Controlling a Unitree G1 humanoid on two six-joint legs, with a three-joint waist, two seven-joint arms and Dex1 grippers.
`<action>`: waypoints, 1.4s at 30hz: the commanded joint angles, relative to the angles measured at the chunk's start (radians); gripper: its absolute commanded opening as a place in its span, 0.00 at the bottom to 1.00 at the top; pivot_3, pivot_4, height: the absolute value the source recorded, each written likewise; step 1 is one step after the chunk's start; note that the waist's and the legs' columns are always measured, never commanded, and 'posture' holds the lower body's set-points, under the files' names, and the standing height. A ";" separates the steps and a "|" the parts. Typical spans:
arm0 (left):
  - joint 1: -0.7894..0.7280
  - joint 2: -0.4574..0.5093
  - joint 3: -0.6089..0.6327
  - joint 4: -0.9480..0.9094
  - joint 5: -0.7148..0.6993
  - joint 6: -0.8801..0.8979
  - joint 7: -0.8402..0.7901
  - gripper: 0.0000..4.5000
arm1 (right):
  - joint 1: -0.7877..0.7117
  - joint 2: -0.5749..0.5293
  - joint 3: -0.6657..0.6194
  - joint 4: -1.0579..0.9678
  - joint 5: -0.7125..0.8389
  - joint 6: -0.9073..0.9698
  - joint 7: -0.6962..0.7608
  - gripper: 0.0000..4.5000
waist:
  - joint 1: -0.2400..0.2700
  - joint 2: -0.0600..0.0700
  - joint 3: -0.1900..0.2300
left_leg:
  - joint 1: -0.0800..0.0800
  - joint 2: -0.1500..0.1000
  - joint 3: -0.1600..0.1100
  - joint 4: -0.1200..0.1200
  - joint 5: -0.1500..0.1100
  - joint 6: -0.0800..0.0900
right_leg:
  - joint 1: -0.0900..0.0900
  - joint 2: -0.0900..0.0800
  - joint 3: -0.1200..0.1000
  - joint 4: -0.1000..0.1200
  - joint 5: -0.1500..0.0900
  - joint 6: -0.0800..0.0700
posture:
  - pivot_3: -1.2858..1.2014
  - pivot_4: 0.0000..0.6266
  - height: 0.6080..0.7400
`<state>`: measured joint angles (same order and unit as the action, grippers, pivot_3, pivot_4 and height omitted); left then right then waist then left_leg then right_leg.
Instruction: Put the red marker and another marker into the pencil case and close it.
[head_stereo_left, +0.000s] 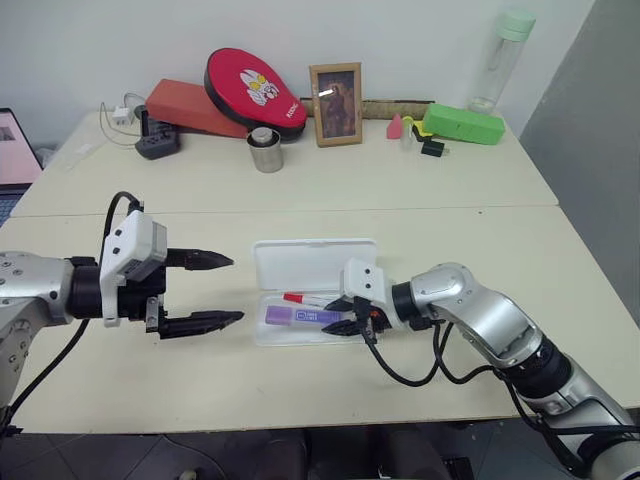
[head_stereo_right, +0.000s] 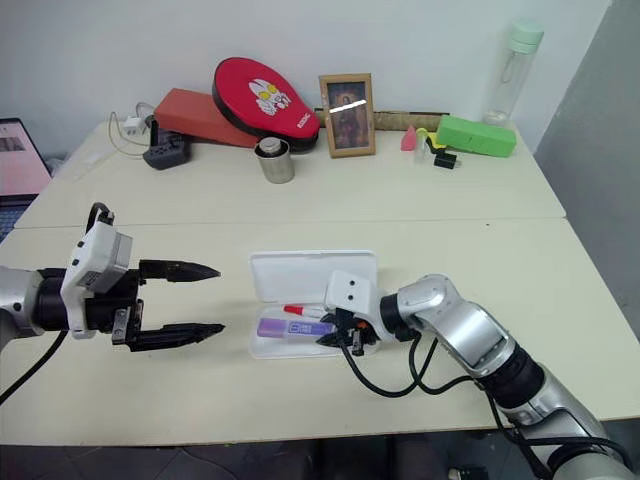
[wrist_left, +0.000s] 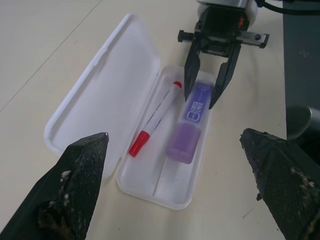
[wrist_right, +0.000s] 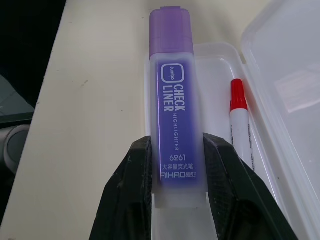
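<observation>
Right gripper (head_stereo_left: 352, 316): clamped on the tail of the purple marker (wrist_left: 189, 120), which is held just above the tray of the case (head_stereo_left: 312, 262)
Left gripper (head_stereo_left: 218, 291): fingers wide apart, empty, hovering near the case's left end
Red marker (wrist_left: 155, 118): in the tray, beside the purple one, on the lid side
Case: open on the table (head_stereo_left: 420, 385), lid flat behind the tray
Risk on release: purple marker may tip over the front rim if the fingers pull back before they part
Risk on closing: lid may jam on a marker lying askew, or the light case may slide
Hard to tell: the hinge and the latch
</observation>
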<state>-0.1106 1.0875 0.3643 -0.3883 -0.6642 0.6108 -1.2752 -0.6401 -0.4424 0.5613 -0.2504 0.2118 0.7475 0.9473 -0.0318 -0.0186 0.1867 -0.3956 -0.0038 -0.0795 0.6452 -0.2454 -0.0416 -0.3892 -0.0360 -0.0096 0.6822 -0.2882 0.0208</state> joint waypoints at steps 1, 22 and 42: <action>-0.004 0.012 0.019 -0.047 -0.033 0.018 0.013 1.00 | -0.036 0.048 0.030 0.023 -0.027 -0.031 -0.008 0.24 | -0.002 0.000 0.000 | 0.000 0.000 0.000 0.000 0.000 0.000 | 0.000 0.000 0.000 0.000 0.000 0.000 | 0.52 0.24 1.00; -0.004 0.004 0.006 -0.076 -0.046 0.033 0.062 1.00 | -0.037 0.074 0.064 0.103 -0.094 -0.096 0.053 0.40 | 0.000 0.000 0.000 | 0.000 0.000 0.000 0.000 0.000 0.000 | 0.000 0.000 0.000 0.000 0.000 0.000 | 0.52 0.24 1.00; -0.071 -0.033 -0.121 -0.101 -0.053 0.021 0.078 1.00 | 0.057 -0.076 -0.212 -0.159 0.109 0.034 0.102 0.99 | 0.005 0.000 0.000 | -0.001 -0.001 -0.001 0.000 0.000 0.000 | 0.000 -0.001 0.000 -0.001 0.000 0.000 | 0.52 0.24 1.00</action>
<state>-0.1583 1.0686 0.2740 -0.4463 -0.7020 0.6421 -1.2078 -0.6075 -0.4763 0.4504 -0.3183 0.2654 0.7491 1.0458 -0.0270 -0.0184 0.1869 -0.3962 -0.0045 -0.0799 0.6450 -0.2455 -0.0416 -0.3889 -0.0368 -0.0101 0.6814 -0.2882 0.0209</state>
